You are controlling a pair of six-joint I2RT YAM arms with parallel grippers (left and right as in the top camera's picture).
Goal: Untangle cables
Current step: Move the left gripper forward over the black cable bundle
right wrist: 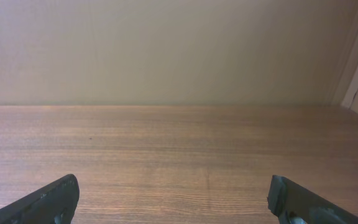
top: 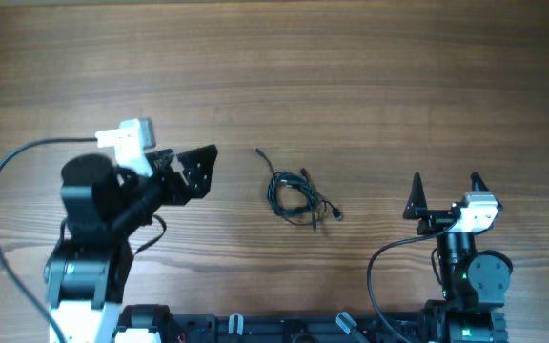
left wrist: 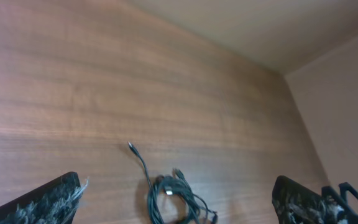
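Overhead view of a brown wood-grain surface (top: 351, 76). A small tangle of very thin black cables (top: 292, 193) lies near its middle, between two robot arms, and neither arm touches it. One loose cable end with a small plug (top: 257, 151) trails up and to the left from the bundle. Another short end pokes out at the bundle's lower right.

The step in hand looks like the first reach for the bundle. It would likely go best if the left pincer (top: 204, 171) took the free trailing end, not the dense coil. The cord is very thin, so the pinch needs to be low, right against the surface. The other arm could pin or hold the coil, so a slow pull draws out one strand without dragging or tightening the whole knot.

The left arm leans in from the left side, its black pincer pointing right toward the cables, near them but apart. Its fingers (left wrist: 48, 202) are spread wide, and its wrist camera shows the bundle low between them.

The right arm sits folded close to its base at the lower right. The right pincer (top: 445, 181) points toward the far edge, fingers also spread, well apart from the cables. Its camera shows only bare wood and a pale wall (right wrist: 166, 50).
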